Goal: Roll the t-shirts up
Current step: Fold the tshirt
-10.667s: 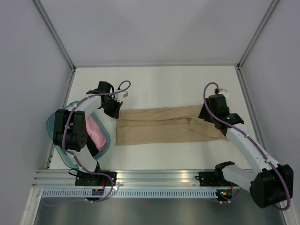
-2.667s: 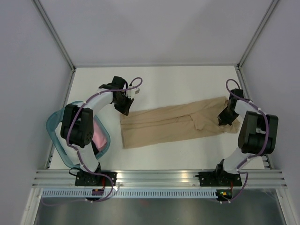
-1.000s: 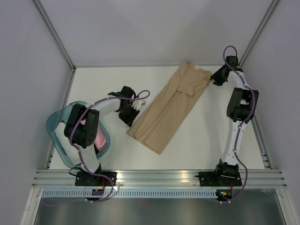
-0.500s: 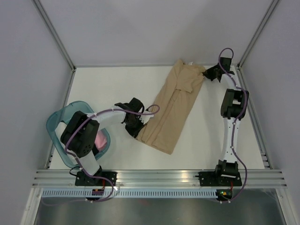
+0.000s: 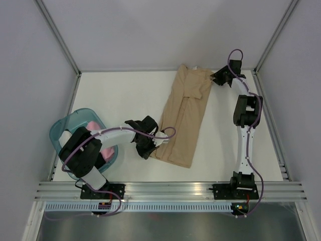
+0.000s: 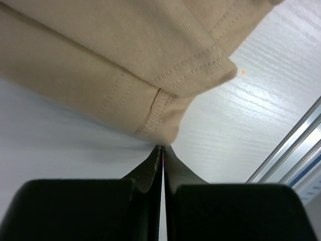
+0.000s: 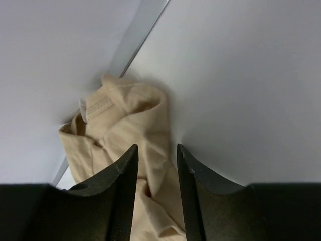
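Tan t-shirt (image 5: 184, 118) collar reaches far wall (image 5: 165, 35); left gripper (image 6: 161, 147) pinches near hem.

The overhead camera is looking down from high behind me, standing well back and taking in the whole white surface (image 5: 125, 95). My left wrist camera is peering along my left gripper (image 6: 162, 149), sitting very close to the tan t-shirt (image 6: 125, 65) hem beside the rail (image 6: 286, 155). My right wrist camera is facing past my right gripper (image 7: 155, 153) toward the wall (image 7: 50, 50), close on the collar end. All three are sharing that shirt.
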